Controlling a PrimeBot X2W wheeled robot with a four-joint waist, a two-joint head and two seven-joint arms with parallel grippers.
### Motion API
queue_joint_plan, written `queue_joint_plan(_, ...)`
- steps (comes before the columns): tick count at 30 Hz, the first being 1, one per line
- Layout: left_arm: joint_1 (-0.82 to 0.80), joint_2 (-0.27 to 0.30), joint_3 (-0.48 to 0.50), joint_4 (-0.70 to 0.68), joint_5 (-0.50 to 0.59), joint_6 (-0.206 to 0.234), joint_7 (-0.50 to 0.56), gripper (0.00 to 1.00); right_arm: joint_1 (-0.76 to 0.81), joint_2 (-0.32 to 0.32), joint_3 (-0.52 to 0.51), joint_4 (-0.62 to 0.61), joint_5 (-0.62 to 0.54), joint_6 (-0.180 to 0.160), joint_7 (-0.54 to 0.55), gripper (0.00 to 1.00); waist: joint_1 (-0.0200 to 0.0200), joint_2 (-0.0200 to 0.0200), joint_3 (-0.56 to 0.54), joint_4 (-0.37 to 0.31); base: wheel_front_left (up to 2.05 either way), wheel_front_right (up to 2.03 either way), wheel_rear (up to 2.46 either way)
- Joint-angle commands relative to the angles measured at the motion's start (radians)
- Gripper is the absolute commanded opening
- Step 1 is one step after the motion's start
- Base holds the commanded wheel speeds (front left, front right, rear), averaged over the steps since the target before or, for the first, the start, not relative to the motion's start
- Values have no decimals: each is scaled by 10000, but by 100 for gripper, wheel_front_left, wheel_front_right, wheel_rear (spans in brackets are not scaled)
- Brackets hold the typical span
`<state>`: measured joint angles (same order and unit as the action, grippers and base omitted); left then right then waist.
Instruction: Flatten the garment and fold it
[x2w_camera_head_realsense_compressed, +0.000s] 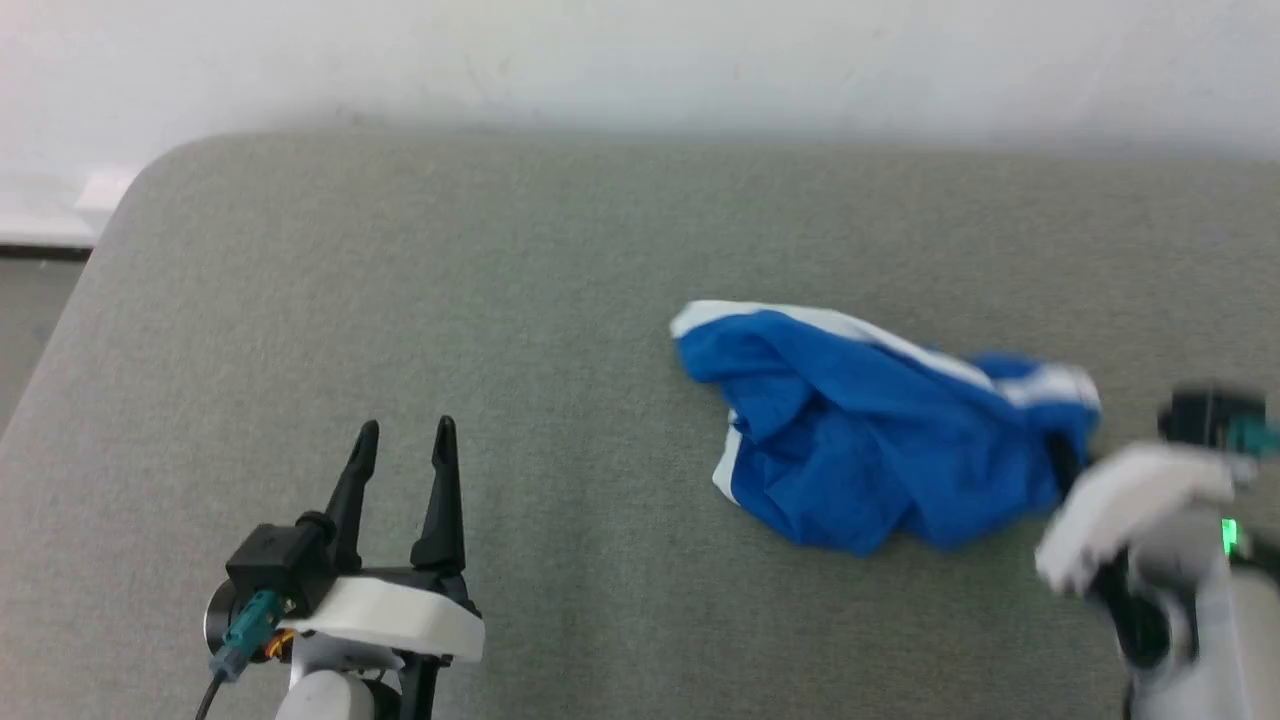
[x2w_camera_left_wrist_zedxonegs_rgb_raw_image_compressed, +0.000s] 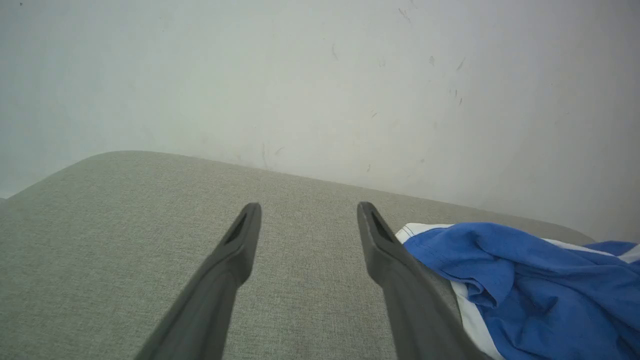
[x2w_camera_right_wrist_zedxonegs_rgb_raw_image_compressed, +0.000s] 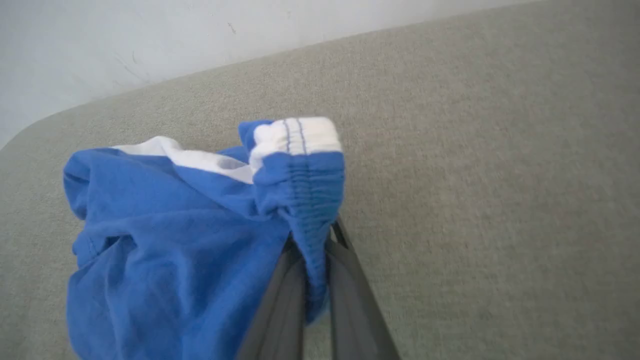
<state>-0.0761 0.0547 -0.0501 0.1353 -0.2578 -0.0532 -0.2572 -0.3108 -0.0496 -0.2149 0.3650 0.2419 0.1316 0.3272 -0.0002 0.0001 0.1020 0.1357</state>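
Clenching the right fingers (x2w_camera_right_wrist_zedxonegs_rgb_raw_image_compressed: 352, 295) on the waistband (x2w_camera_right_wrist_zedxonegs_rgb_raw_image_compressed: 305, 200) of the blue shorts (x2w_camera_head_realsense_compressed: 850, 440), crumpled on the worktop (x2w_camera_head_realsense_compressed: 400, 280) toward its right side, likely for pulling them flat. Hovering with the left fingers (x2w_camera_head_realsense_compressed: 443, 500) spread wide, well apart from the shorts.

Royal-blue, white-striped garment (x2w_camera_head_realsense_compressed: 860, 440); grey-green table (x2w_camera_head_realsense_compressed: 400, 300)

The left claw (x2w_camera_left_wrist_zedxonegs_rgb_raw_image_compressed: 308, 207) shows two long, dark, tapered fingers rising from the lower edge. They are set wide apart, with nothing held between them. Beneath and ahead of the claw lies a grey-green woven-fabric surface (x2w_camera_left_wrist_zedxonegs_rgb_raw_image_compressed: 125, 225), its far edge rounded off to the claw's left. To the claw's right, a crumpled royal-blue thin-fabric garment (x2w_camera_left_wrist_zedxonegs_rgb_raw_image_compressed: 525, 270) with white trim rests on the surface. The right-hand finger overlaps its white edge, but contact cannot be confirmed. Beyond the fingertips stands a pale off-white wall (x2w_camera_left_wrist_zedxonegs_rgb_raw_image_compressed: 300, 75) bearing faint scuff marks.
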Motion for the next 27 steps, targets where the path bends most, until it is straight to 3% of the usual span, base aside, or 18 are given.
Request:
queue_joint_plan(1, 149, -43, -30, 13, -94, 73, -45, 100, 606, -6, -31, -216, 234, -9, 92, 0, 2, -1, -572, -511, 0, 0, 0)
queue_joint_plan(5, 389, -44, -53, 81, -141, 141, -45, 100, 2390, -6, 346, -826, 1142, -9, 357, 0, 2, -1, -735, -696, 0, 0, 0)
queue_joint_plan(6, 424, -44, -56, 102, -146, 146, -45, 100, 2641, -6, 462, -891, 1364, -9, 323, 24, 2, -1, -746, -717, 0, 0, 0)
queue_joint_plan(7, 448, -44, -57, 128, -153, 145, -45, 100, 2799, -6, 502, -917, 1676, -9, 178, 96, 2, -1, -754, -734, 0, 0, 0)
queue_joint_plan(8, 463, -44, -60, 156, -152, 141, -45, 100, 2915, -6, 556, -925, 1750, -9, 25, 100, 2, -1, -772, -740, 0, 0, 0)
queue_joint_plan(13, 484, -44, -101, 298, -269, 128, -45, 100, 3027, -6, 343, -944, 2503, -9, -1297, 100, 2, -1, -819, -723, 0, 0, 0)
queue_joint_plan(17, 313, -44, -352, 415, -703, 78, -44, 100, 2980, -6, -247, -998, 2476, -9, -2332, 100, 2, -1, -736, -743, 0, 0, 0)
queue_joint_plan(21, -601, -45, -909, 750, -1065, -67, 433, 100, 2898, -6, -746, -1012, 2328, -9, -2556, 100, 2, -1, -508, -872, 0, 0, 0)
queue_joint_plan(24, -1638, -45, -1509, 1288, -1458, -202, 1708, 100, 2777, -6, -936, -1039, 2145, -9, -2567, 100, 2, -1, -312, -1082, 0, 0, 0)
queue_joint_plan(27, -2658, -45, -2015, 2033, -1747, 17, 3423, 100, 2670, -6, -880, -1012, 2024, -9, -2540, 100, 2, -1, -105, -1400, 0, 0, 0)
